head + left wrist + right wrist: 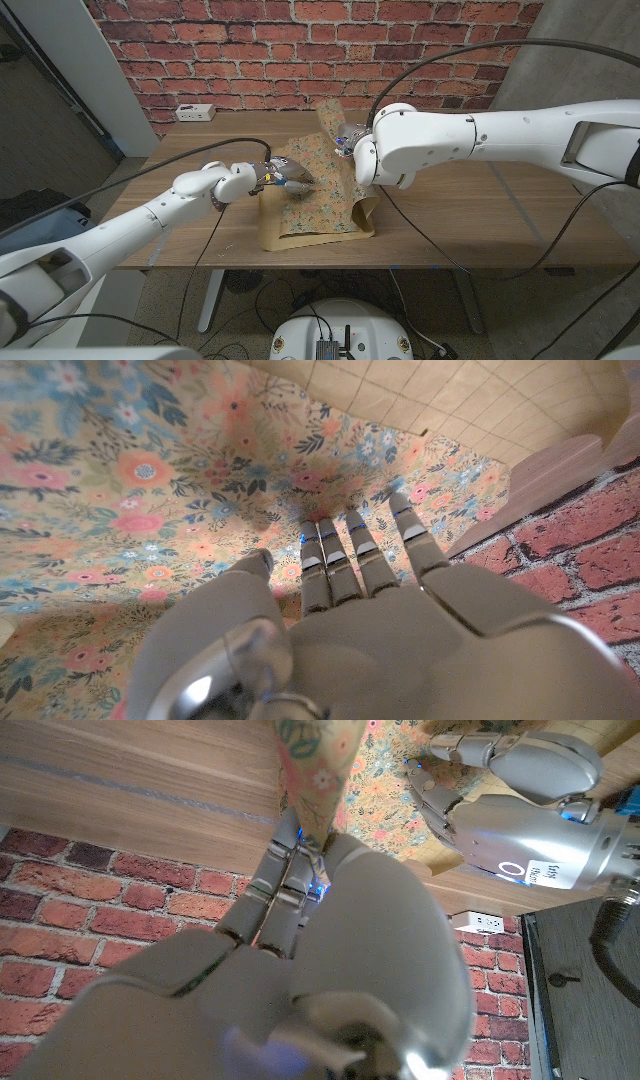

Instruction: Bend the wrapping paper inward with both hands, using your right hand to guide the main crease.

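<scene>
- Wrapping paper [315,205] is lying mid-table, floral side up, with its far right edge being lifted upright and its near right corner curling over.
- Right hand [300,855] is pinching that raised flap between thumb and fingers (the wrist view shows the printed edge caught between them).
- Left hand [285,178] is reaching over the sheet's left part, fingers extended and slightly apart, their tips touching or nearly touching the print; it is gripping nothing.
- Wooden table [480,220] is carrying the sheet, with a white power strip [195,112] sitting at its far left edge under the brick wall [200,40].
- Judging from this, the fold is only beginning: the right hand should be carrying the flap inward in a low arc without tugging, while the left is pinning the sheet flat so it is not sliding, keeping the crease straight along the paper's length.
</scene>
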Controlling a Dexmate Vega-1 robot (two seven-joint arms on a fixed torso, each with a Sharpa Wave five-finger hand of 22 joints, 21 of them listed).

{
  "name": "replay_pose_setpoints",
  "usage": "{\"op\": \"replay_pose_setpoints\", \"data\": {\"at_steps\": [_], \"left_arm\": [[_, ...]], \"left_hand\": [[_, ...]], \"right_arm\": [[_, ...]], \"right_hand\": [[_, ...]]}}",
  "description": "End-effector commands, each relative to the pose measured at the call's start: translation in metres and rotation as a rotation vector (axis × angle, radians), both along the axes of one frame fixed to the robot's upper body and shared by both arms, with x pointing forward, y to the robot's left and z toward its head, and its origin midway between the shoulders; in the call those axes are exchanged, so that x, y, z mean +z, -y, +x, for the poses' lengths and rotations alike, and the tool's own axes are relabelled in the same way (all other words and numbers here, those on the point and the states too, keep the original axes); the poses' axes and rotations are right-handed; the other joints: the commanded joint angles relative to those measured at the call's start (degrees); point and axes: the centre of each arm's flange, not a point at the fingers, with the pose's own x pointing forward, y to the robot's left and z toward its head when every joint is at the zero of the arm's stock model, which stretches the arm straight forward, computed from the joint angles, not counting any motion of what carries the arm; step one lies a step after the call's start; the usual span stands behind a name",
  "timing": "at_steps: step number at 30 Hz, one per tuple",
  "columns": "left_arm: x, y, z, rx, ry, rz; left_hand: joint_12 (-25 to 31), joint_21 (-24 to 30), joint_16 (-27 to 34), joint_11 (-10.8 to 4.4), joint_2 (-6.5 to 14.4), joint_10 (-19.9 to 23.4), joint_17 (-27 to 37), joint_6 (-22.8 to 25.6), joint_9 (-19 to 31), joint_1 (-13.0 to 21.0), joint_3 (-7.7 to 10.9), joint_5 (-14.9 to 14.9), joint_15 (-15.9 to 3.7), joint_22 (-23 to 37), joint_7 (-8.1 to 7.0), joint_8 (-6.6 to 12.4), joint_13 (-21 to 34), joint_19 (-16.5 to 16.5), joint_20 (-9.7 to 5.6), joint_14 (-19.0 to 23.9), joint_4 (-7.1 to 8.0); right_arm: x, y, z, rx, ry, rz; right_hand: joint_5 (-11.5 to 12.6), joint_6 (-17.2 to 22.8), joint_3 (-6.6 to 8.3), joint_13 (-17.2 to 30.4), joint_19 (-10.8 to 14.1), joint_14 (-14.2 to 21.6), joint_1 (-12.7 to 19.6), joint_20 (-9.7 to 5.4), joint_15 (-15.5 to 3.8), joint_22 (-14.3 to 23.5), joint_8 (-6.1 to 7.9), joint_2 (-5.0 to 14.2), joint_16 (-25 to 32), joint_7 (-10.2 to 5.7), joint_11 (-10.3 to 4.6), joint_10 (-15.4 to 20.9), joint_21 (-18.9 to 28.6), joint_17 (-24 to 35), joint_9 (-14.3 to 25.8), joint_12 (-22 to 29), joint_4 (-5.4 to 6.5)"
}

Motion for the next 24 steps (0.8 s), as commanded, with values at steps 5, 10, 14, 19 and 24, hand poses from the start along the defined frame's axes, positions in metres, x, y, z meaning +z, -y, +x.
{"op": "replay_pose_setpoints", "data": {"at_steps": [5,10,14,19,24], "left_arm": [[-0.003,0.002,0.008,-0.003,-0.029,0.000],[-0.004,0.002,0.010,-0.001,-0.031,-0.003],[-0.003,0.001,0.010,-0.001,-0.029,-0.006],[-0.003,0.001,0.010,0.000,-0.025,-0.004],[-0.001,0.002,0.010,-0.002,-0.021,-0.005]], "left_hand": [[-0.3,-0.1,-0.2,-0.25,-0.5,-0.4,0.0,-0.3,0.4,-0.4,0.60,-0.3,-1.20,0.2,-0.01,0.15,0.1,-0.2,-0.01,-0.3,0.29],[-0.4,-0.1,-0.2,-0.22,-0.6,-0.5,0.0,-0.4,0.4,-0.7,0.77,-0.4,-1.17,0.2,-0.02,0.13,0.2,-0.2,-0.14,-0.5,0.47],[-0.5,-0.1,-0.2,-0.24,-0.6,-0.6,-0.1,-0.6,0.4,-0.9,0.90,-0.4,-1.23,0.2,-0.09,0.08,0.2,-0.2,-0.17,-0.6,0.57],[-0.6,-0.2,-0.2,-0.18,-0.6,-0.6,-0.1,-0.7,0.4,-1.1,1.06,-0.5,-1.24,0.2,-0.06,0.08,0.2,-0.3,-0.23,-0.6,0.66],[-0.6,-0.2,-0.2,-0.16,-0.6,-0.7,-0.1,-0.7,0.4,-1.4,1.26,-0.5,-1.37,0.2,-0.14,0.10,0.2,-0.5,-0.26,-0.7,0.74]], "right_arm": [[-0.002,-0.005,0.016,0.255,-0.050,0.153],[-0.005,-0.005,0.028,0.373,-0.122,0.231],[-0.008,-0.006,0.042,0.452,-0.212,0.277],[-0.013,-0.001,0.055,0.529,-0.290,0.341],[-0.015,0.006,0.059,0.556,-0.325,0.393]], "right_hand": [[0.1,0.9,-0.05,-0.2,0.4,1.4,0.5,-6.58,-8.20,0.1,0.37,-0.30,0.2,-0.16,-0.13,1.1,1.1,0.3,0.3,0.3,-0.31],[0.1,1.1,-0.10,-0.3,0.4,1.5,0.6,-6.64,-8.19,0.1,0.38,-0.34,0.0,-0.09,-0.03,1.4,1.6,0.2,0.3,0.3,-0.30],[0.1,0.8,-0.28,-0.5,0.1,1.5,0.3,-6.26,-8.13,0.0,0.13,-0.17,-0.7,-0.12,0.07,0.8,2.5,-0.3,0.4,-0.1,0.04],[-0.3,-1.9,-2.13,-2.1,-0.5,-0.1,-2.5,-5.21,-8.02,-1.3,-1.14,-0.68,-2.7,0.16,3.15,-8.6,5.4,-1.5,0.6,-5.4,1.25],[-1.0,-11.0,-6.41,-7.2,2.1,-3.1,-14.0,1.25,-3.90,-4.3,-4.57,1.01,-3.0,1.54,8.34,-23.6,11.0,-0.9,0.0,-17.6,5.97]]}}
